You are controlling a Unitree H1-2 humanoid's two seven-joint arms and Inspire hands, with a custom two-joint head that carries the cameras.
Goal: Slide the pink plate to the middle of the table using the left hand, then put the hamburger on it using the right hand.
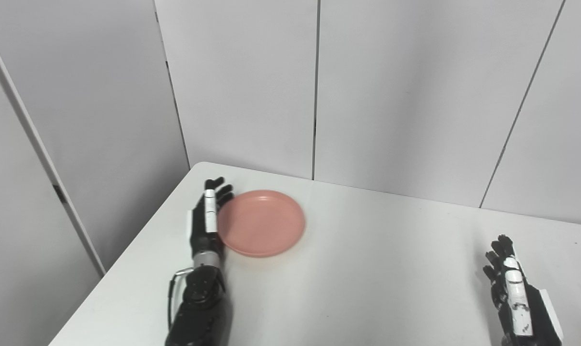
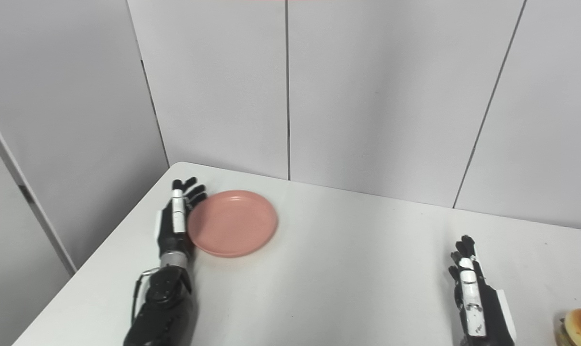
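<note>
Two robot hands are in view above a white worktop point(image 1: 367, 269). The left robot hand point(image 1: 207, 218) is extended flat, fingers straight and slightly apart, holding nothing; its inner edge lies against the left rim of the pink plate point(image 1: 262, 222). The plate sits flat on the far left part of the worktop, near the far left corner, and carries nothing. The right robot hand point(image 2: 474, 298) rests at the near right, fingers extended and spread a little, holding nothing, well apart from the plate. The hamburger point(image 2: 580, 327) sits at the near right edge of the right eye view, just right of the right robot hand, partly cut off. Grey wall panels point(image 1: 391, 86) stand behind the worktop.
</note>
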